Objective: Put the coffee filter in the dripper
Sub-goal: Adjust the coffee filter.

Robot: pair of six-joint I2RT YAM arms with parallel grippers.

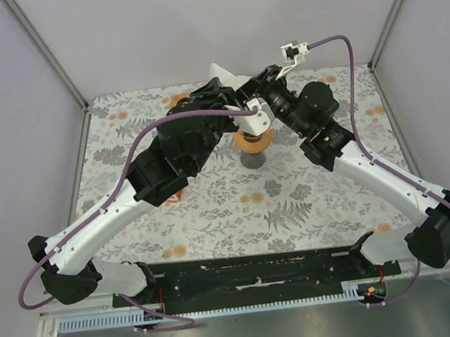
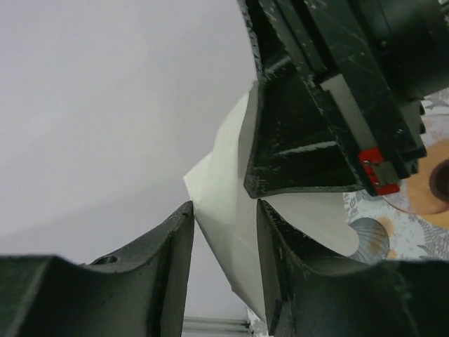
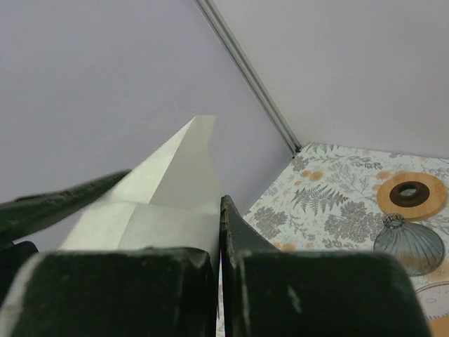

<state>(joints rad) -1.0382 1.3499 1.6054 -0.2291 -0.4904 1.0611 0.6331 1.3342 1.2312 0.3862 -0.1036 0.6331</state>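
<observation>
- The filter hangs in the air above the dripper, a little to its far side, with both arms meeting around it.
- It is thin white paper, folded flat with a crease down it. I judge it almost weightless, limp, and easy to crumple or tear.
- It will flutter or sag if gripped near a loose edge. I would hold it by the seam or the folded point, where the layers are doubled. I would leave the fan-shaped edge free so it can spread into the funnel.
- The right gripper has its jaws pressed together on the paper. From its wrist view, the sheet rises straight out of the pinch, with no gap showing.
- The left gripper has its jaws partly apart, with the filter's pointed end sitting in the gap. The paper's edge runs close by one fingertip, but I see no squeeze on it.
- The right gripper's finger lies across the sheet just above the left one, so the two are crowded together.
- The dripper sits below, its dark centre hole facing up and nothing in it.
- A grey ribbed cone stands directly under the dripper.
</observation>
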